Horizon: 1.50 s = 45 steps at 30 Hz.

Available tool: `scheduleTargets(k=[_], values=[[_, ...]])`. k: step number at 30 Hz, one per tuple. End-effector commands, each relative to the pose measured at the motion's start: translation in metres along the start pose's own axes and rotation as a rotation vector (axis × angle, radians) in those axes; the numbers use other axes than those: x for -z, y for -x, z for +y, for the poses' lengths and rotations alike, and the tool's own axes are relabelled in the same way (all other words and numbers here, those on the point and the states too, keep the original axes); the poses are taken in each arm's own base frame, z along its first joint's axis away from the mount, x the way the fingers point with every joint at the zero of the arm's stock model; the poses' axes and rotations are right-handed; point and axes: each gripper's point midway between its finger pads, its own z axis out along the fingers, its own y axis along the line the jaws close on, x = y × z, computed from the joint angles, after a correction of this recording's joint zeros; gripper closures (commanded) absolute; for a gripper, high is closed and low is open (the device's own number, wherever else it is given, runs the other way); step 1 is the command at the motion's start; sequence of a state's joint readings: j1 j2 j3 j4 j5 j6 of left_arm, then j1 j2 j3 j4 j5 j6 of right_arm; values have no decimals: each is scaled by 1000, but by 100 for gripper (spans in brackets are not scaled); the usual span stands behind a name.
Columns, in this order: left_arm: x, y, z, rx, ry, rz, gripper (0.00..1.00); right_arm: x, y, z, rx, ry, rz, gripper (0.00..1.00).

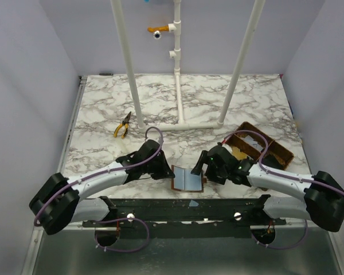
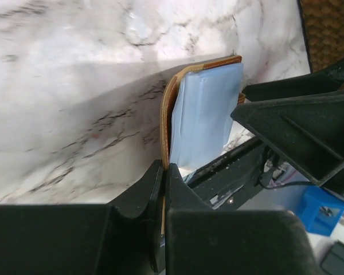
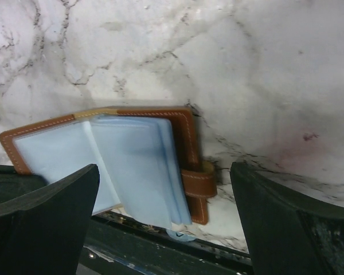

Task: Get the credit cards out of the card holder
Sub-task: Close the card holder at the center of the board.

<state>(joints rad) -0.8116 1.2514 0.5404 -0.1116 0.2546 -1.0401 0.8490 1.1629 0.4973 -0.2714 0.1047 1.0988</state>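
- We see the left hand [image 2: 163,179] clamped shut on the card holder [image 2: 202,117], at its brown leather edge.
- Card holder sits open on the surface [image 1: 103,114], between both hands.
- Right hand [image 3: 166,197] spread wide, fingers flanking the holder's snap-tab half.

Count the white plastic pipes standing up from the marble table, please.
3. The left white pipe and the right white pipe lean; the middle white pipe stands straight. None seems hidden.
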Motion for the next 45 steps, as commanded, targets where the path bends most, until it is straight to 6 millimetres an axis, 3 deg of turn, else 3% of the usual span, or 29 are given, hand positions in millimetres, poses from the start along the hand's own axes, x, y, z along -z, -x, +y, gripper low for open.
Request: scheduleTargets(k=[1, 7, 14, 16, 18, 21, 24, 28, 36, 45], values=[[31, 20, 29, -16, 171, -110, 100, -8, -2, 30, 23, 72, 40, 0], [48, 29, 31, -50, 233, -133, 100, -13, 6, 51, 38, 99, 27, 0], [42, 38, 12, -41, 206, -120, 100, -18, 14, 49, 17, 73, -14, 4], [41, 40, 4, -37, 187, -117, 97, -19, 15, 47, 3, 70, -25, 10], [37, 40, 1, -36, 178, -107, 95, -21, 16, 45, -4, 65, -35, 23], [33, 39, -3, -29, 166, -98, 94, -27, 16, 44, -5, 46, -37, 50], [29, 38, -6, -23, 156, -93, 94, -33, 17, 36, -17, 1, -43, 64], [29, 39, -10, -25, 150, -97, 94, -38, 18, 21, -11, -62, -61, 69], [23, 39, -26, -42, 98, -77, 93, -47, 6, 23, -5, -31, -15, 86], [6, 34, -56, -80, 25, -30, 66, -48, 0, 21, -12, -25, 6, 91]])
